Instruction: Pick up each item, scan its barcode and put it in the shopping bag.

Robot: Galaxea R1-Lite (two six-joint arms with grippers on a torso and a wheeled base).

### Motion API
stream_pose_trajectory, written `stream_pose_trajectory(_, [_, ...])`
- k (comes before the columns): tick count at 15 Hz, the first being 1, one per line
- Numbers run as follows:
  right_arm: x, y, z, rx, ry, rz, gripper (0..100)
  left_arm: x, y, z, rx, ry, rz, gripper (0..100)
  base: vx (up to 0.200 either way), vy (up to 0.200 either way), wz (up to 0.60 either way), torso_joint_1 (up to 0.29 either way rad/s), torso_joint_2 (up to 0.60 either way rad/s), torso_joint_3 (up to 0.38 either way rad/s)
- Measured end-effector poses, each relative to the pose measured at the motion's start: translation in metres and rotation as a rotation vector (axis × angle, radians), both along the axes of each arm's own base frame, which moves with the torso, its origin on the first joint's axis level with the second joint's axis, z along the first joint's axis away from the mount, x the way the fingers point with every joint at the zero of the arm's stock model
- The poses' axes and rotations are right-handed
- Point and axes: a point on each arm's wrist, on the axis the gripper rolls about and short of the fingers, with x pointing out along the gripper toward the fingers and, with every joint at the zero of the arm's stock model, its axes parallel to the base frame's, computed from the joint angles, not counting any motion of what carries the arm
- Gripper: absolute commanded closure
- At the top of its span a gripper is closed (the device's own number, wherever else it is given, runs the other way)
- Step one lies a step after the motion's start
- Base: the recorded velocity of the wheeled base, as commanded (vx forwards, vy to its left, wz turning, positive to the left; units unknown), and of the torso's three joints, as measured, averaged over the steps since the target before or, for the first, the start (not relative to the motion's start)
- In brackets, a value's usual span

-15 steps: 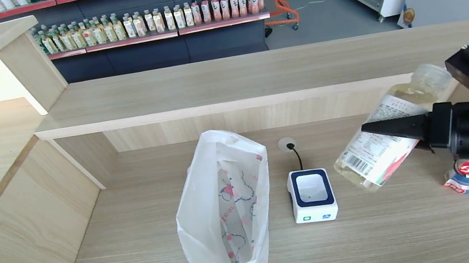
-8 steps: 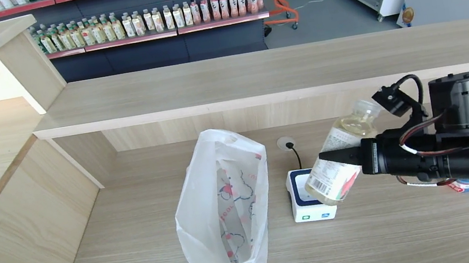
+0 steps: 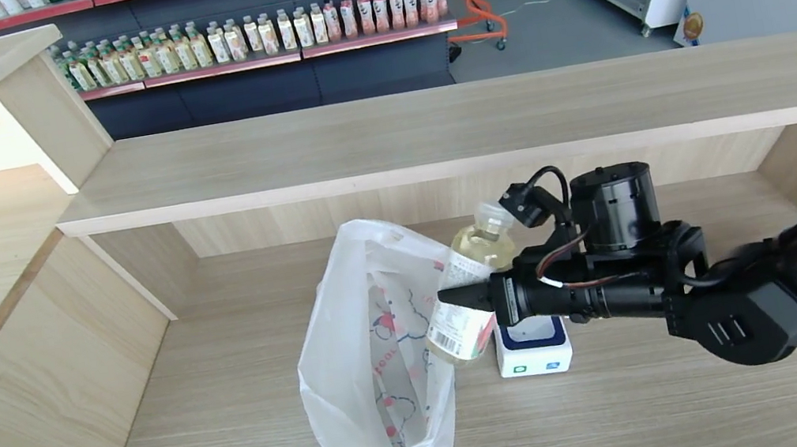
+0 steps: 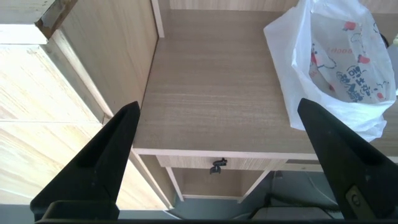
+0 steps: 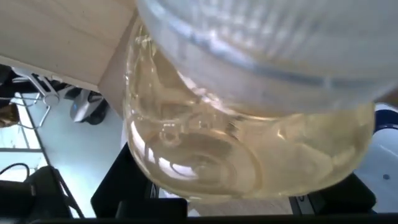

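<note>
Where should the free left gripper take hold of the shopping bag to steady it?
Probably the upper rim on the left side of the shopping bag, approached from the robot's left by the open left gripper. The bag stands open with a thin film edge upright there, while the right gripper holds the bottle at the opposite rim.

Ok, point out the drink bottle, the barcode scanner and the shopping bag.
drink bottle [image 3: 455,330], head view, on its label.
barcode scanner [image 3: 536,358], head view, on its white front.
shopping bag [image 3: 336,361], head view, on its left wall.

Right gripper [image 3: 461,300] clamped, arm outstretched; left gripper [image 4: 217,146] agape
</note>
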Motion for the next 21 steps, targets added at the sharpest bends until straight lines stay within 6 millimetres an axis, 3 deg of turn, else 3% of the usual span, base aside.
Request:
stream_pose_trajectory(8, [0.050, 0.038, -0.043, -0.094, -0.255, 0.068, 100, 0.000, 0.000, 0.000, 0.000, 0.000, 0.000, 0, 0.000, 0.000, 0.00, 0.000, 0.00, 0.000])
stream_pose_trajectory(15, [0.080, 0.068, -0.078, -0.163, -0.408, 0.113, 100, 0.000, 0.000, 0.000, 0.000, 0.000, 0.002, 0, 0.000, 0.000, 0.00, 0.000, 0.00, 0.000])
stream_pose_trajectory(16, [0.082, 0.071, -0.082, -0.153, -0.428, 0.113, 0, 0.000, 0.000, 0.000, 0.000, 0.000, 0.001, 0, 0.000, 0.000, 0.00, 0.000, 0.00, 0.000])
stream_pose_trajectory(21, [0.079, 0.076, -0.089, -0.091, -0.337, 0.104, 0, 0.000, 0.000, 0.000, 0.000, 0.000, 0.001, 0, 0.000, 0.000, 0.00, 0.000, 0.00, 0.000])
